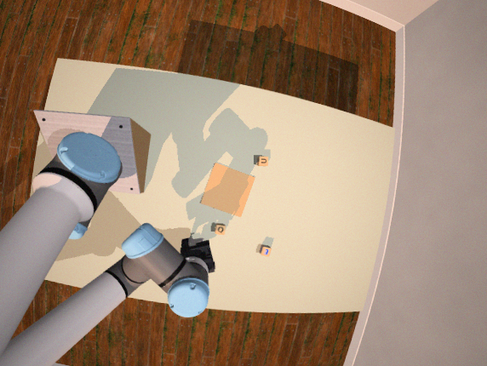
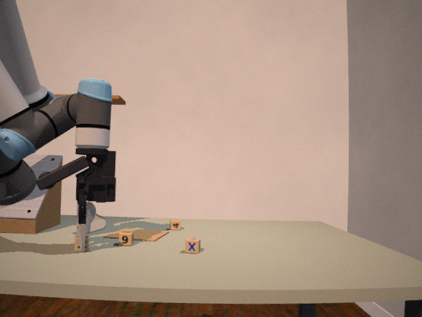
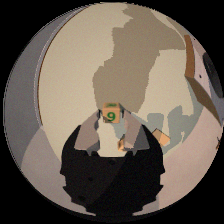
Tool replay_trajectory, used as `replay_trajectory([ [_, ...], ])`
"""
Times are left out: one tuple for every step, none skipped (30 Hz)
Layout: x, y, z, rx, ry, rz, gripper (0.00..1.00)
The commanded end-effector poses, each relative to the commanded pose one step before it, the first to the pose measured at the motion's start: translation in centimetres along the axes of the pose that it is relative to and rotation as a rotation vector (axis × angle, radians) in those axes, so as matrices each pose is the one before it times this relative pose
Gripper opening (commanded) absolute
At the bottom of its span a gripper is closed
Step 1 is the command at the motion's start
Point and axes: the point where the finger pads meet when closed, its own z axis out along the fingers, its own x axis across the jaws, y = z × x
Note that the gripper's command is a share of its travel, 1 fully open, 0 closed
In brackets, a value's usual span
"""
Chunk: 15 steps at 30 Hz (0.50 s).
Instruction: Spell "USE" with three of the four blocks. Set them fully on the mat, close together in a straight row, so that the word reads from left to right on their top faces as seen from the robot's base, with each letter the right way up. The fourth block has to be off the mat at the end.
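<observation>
Closing on a block (image 2: 81, 244) at the desk's (image 2: 280, 258) near-left part, the gripper (image 2: 82, 237) has its jaws down around it, narrowing but seemingly not yet clamped. This looks like the first pick; next it must grip firmly, lift and carry to the mat (image 1: 227, 190). Tan wooden cube, green marks on its sides, well off the mat.
</observation>
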Motion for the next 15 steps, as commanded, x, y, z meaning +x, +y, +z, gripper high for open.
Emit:
replay_trajectory([
  [0.094, -0.006, 0.037, 0.00009, 0.00144, -0.00155, 0.28],
  [0.000, 0.000, 0.000, 0.00000, 0.00000, 0.00000, 0.28],
  [0.000, 0.000, 0.000, 0.00000, 0.00000, 0.00000, 0.28],
  [0.000, 0.000, 0.000, 0.00000, 0.00000, 0.00000, 0.28],
  [0.000, 0.000, 0.000, 0.00000, 0.00000, 0.00000, 0.28],
  [0.000, 0.000, 0.000, 0.00000, 0.00000, 0.00000, 0.28],
  [0.000, 0.000, 0.000, 0.00000, 0.00000, 0.00000, 0.28],
  [0.000, 0.000, 0.000, 0.00000, 0.00000, 0.00000, 0.09],
  [0.000, 0.000, 0.000, 0.00000, 0.00000, 0.00000, 0.09],
  [0.000, 0.000, 0.000, 0.00000, 0.00000, 0.00000, 0.09],
  [0.000, 0.000, 0.000, 0.00000, 0.00000, 0.00000, 0.09],
  [0.000, 0.000, 0.000, 0.00000, 0.00000, 0.00000, 0.09],
  [0.000, 0.000, 0.000, 0.00000, 0.00000, 0.00000, 0.09],
  [0.000, 0.000, 0.000, 0.00000, 0.00000, 0.00000, 0.09],
  [0.000, 0.000, 0.000, 0.00000, 0.00000, 0.00000, 0.09],
])
